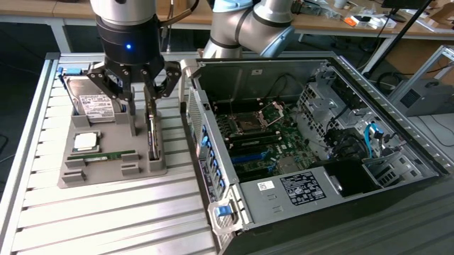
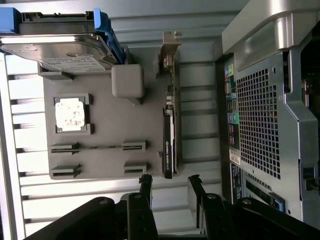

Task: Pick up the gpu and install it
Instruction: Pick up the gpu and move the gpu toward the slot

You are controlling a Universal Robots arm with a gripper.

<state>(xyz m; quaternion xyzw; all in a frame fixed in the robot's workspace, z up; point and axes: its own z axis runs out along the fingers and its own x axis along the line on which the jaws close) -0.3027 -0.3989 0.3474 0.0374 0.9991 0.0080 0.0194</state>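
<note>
One Universal Robots arm hangs its end effector (image 1: 139,96) low over a gray parts tray (image 1: 106,178) that sits on the slatted metal counter (image 1: 106,223). The jaws stand part open and hold nothing.

The gpu (image 1: 152,135) stands on its long edge in a slot along the side of the tray nearest the open computer case (image 1: 241,74). In the wrist view the two fingertips (image 2: 145,184) sit either side of the line of the gpu (image 2: 169,135), above it and not touching. Its silver bracket (image 2: 170,50) is at the end beside the hard drive (image 2: 65,50).

The tray also carries a processor chip (image 1: 86,141) and a narrow green memory stick (image 1: 106,157), both well apart from the gpu. The case lies on its side just beside the tray, its motherboard (image 1: 262,138) exposed.
</note>
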